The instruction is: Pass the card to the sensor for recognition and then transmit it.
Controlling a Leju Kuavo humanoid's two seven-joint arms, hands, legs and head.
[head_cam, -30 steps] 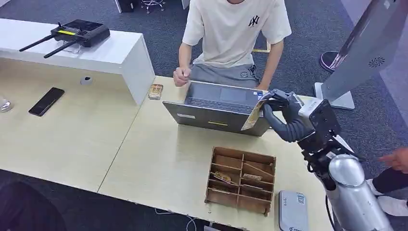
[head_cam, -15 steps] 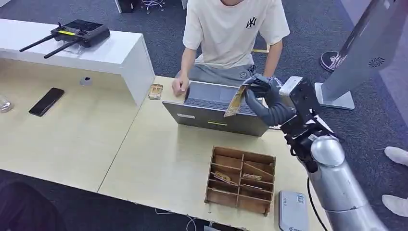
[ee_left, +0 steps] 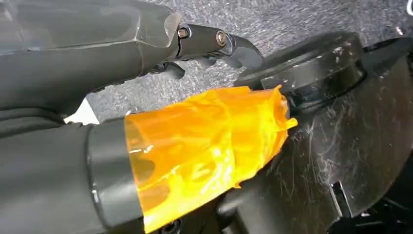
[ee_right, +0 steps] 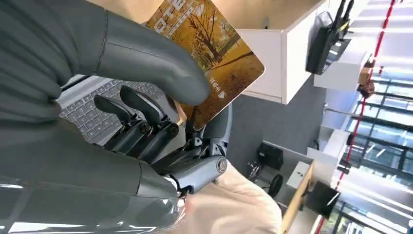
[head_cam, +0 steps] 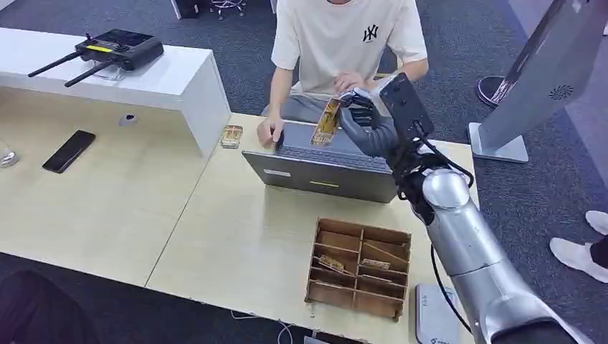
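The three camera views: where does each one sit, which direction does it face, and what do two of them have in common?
Head view: high on the robot, looking forward and down at the table; the right arm reaches over the laptop toward a seated person.
Left wrist view: behind the left hand, facing grey floor.
Right wrist view: behind the right hand, facing the laptop's keys.
Shared: head and right wrist views both show the right hand holding the card, above the laptop.

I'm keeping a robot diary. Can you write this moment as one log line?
right hand: holds yellow autumn-tree card | position: above grey laptop | person's hand: near card
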